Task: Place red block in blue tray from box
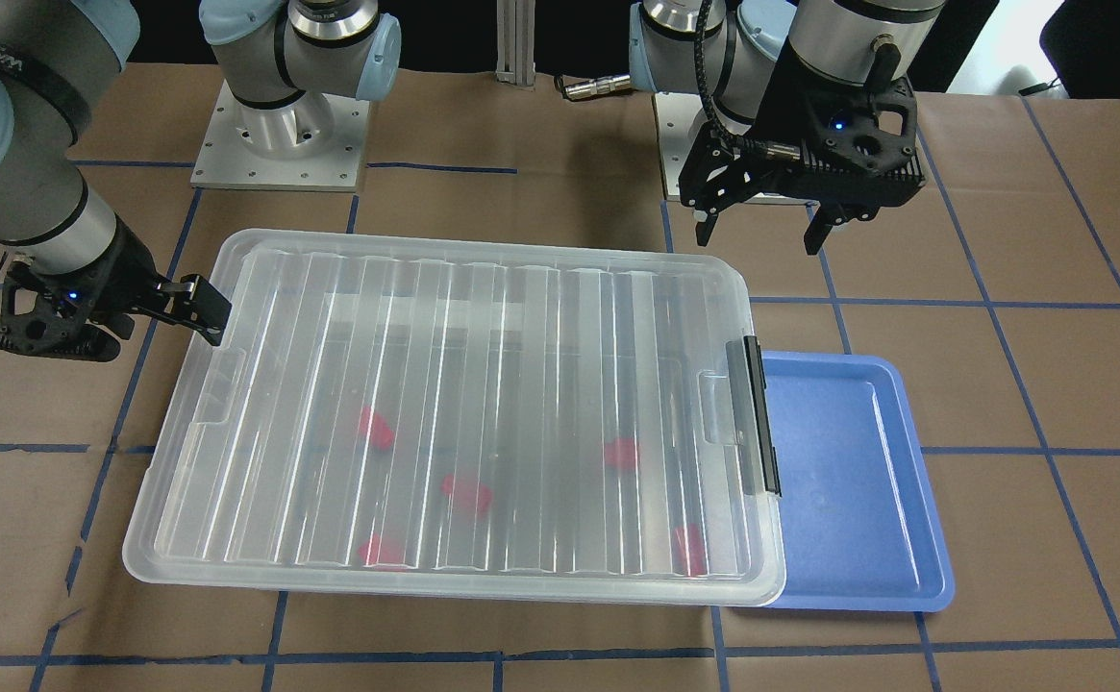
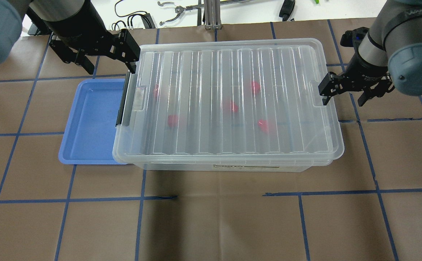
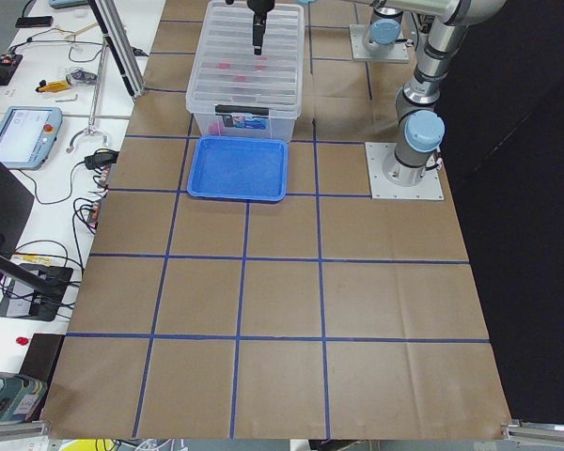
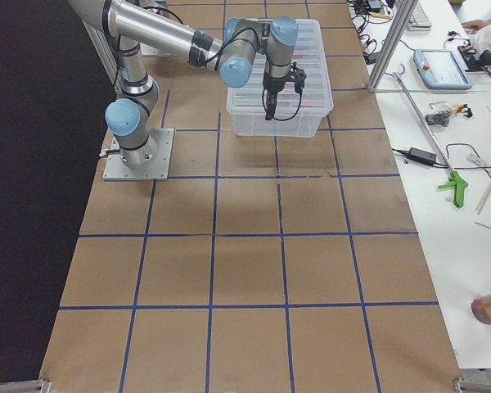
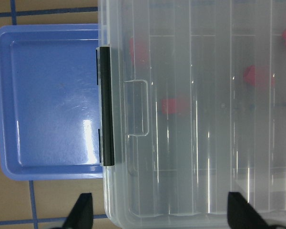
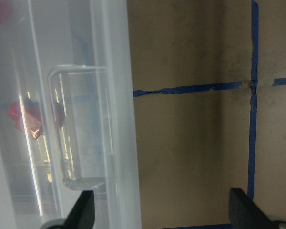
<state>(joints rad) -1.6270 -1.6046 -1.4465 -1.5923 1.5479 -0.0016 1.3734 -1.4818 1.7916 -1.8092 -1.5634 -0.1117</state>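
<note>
The box (image 2: 229,101) is a clear bin with its ribbed lid closed and a black latch clip (image 2: 123,99) at its left end. Several red blocks (image 2: 231,106) show blurred through the lid, also in the front view (image 1: 466,493). The empty blue tray (image 2: 91,119) lies beside the latch end, partly under the box rim. My left gripper (image 2: 110,67) is open and empty, hovering over the box's far left corner by the tray. My right gripper (image 2: 343,98) is open and empty, straddling the box's right rim near its handle tab (image 6: 78,124).
Brown paper with blue tape lines (image 2: 218,197) covers the table. The arm base plates (image 1: 281,135) stand behind the box. Cables and tools (image 2: 178,9) lie beyond the far table edge.
</note>
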